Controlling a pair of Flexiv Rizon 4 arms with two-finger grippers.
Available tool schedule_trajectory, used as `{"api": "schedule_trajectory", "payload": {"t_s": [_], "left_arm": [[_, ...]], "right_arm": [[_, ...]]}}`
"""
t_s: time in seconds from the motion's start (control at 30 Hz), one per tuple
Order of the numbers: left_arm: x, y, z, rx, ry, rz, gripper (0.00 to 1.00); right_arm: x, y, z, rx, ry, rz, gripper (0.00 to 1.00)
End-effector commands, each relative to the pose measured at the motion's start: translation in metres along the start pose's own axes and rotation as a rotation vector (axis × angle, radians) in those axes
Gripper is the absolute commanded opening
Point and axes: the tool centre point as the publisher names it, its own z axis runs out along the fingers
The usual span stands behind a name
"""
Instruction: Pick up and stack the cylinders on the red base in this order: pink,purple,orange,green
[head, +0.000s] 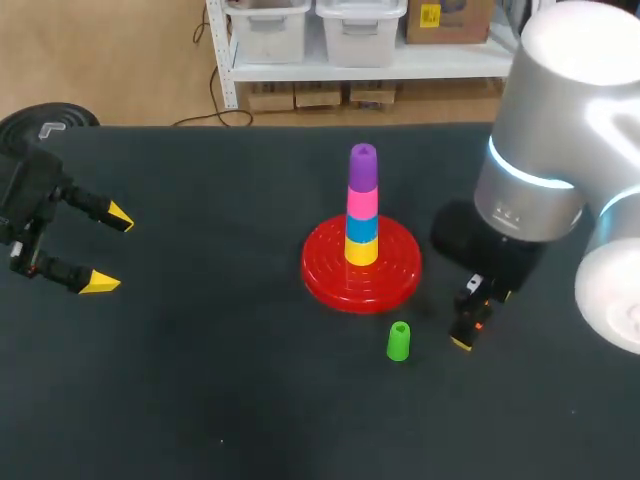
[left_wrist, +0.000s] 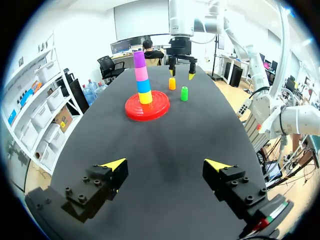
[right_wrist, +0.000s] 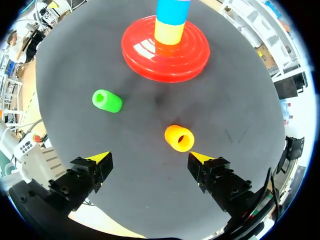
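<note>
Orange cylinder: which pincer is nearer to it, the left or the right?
Right. The orange cylinder lies just ahead of the right pincer; the left pincer is far off, across the red base.

It looked like a robotics lab. A dark-matted counter (head: 200, 400) carried a test set, with a red base (head: 361, 275) holding stacked coloured cylinders (head: 362, 205). Two industrial robot arms flanked that base, the left arm (head: 25, 195) well off on one side and the bulky silver right arm (head: 540, 130) close on the other.
</note>
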Motion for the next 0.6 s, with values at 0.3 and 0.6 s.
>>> {"api": "schedule_trajectory", "payload": {"t_s": [0.3, 0.6], "left_arm": [[0.001, 0.000, 0.000, -0.003, -0.003, 0.003, 1.00], [0.001, 0.000, 0.000, -0.003, -0.003, 0.003, 1.00]], "right_arm": [[-0.011, -0.013, 0.008, 0.021, 0.030, -0.007, 1.00], [-0.008, -0.016, 0.016, 0.037, 0.051, 0.007, 1.00]]}}
